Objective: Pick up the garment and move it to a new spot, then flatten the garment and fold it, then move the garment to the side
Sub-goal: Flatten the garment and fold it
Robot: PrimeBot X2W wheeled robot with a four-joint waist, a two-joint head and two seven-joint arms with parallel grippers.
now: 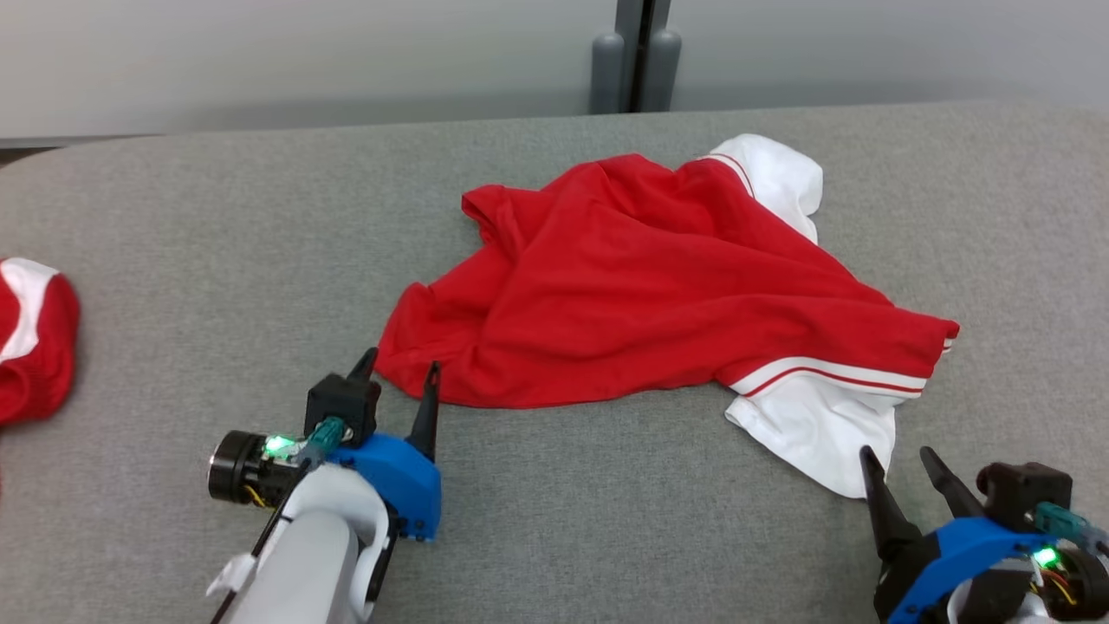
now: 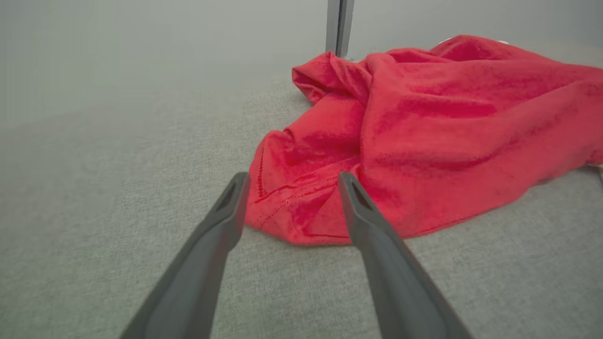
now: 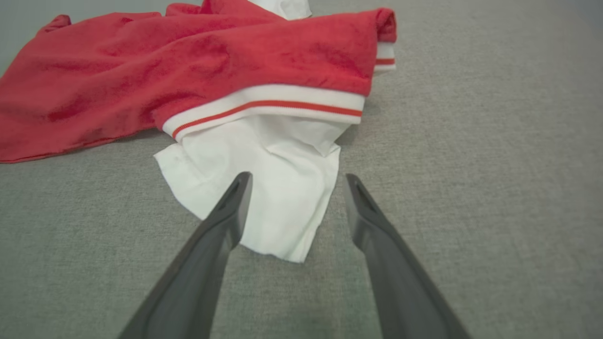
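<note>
**Inspector:** Location of the garment (image 1: 658, 286)?

**Assistant:** Crumpled, midway across the grey table (image 1: 217, 260). Red body with white striped sleeves. One white sleeve (image 3: 282, 155) trails toward the near right.

**Inspector:** Left gripper (image 1: 402, 359)?

**Assistant:** Fingers spread wide, nothing gripped between them. The tips stand at the garment's near-left hem (contact cannot be confirmed from either view).

**Inspector:** Right gripper (image 1: 895, 450)?

**Assistant:** Likewise fully parted and empty. The tips are just at the trailing sleeve's near corner, and one finger (image 3: 224, 216) overlaps the white cloth in the wrist view.

**Inspector:** Anything else noted?

**Assistant:** A second red-and-white cloth (image 1: 30, 338) at the table's far left edge, well apart. A grey post (image 1: 637, 56) stands behind the table.
</note>
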